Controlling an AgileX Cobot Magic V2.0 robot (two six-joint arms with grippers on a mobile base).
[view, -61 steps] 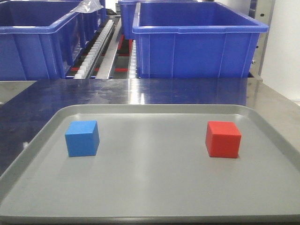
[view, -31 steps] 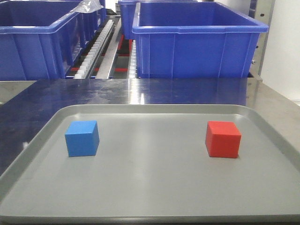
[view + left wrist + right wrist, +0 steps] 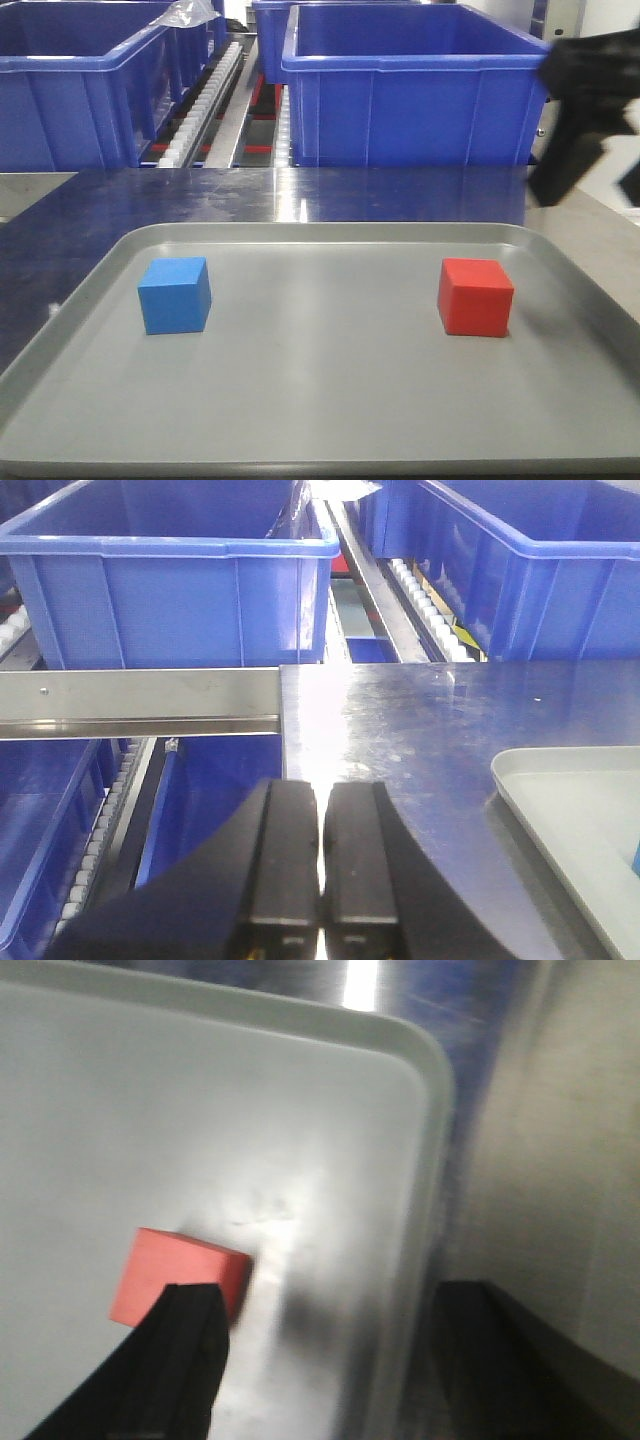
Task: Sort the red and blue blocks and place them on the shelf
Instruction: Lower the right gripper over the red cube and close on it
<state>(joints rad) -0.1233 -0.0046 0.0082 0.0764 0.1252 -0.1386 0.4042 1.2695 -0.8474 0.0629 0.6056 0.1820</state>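
Swung in, right claw (image 3: 330,1305) spread over tray rim (image 3: 432,1160) beside red block (image 3: 180,1272); left claw (image 3: 322,798) pressed together.

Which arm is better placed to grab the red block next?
Right: the right gripper, open, hangs at the edge of the tray beside the red block; the left gripper is shut, off the tray.

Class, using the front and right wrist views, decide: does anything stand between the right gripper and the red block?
Nothing visible does. The red block sits alone on its side of the grey tray, and the open right gripper hangs above and beside it, with only air and bare tray between.
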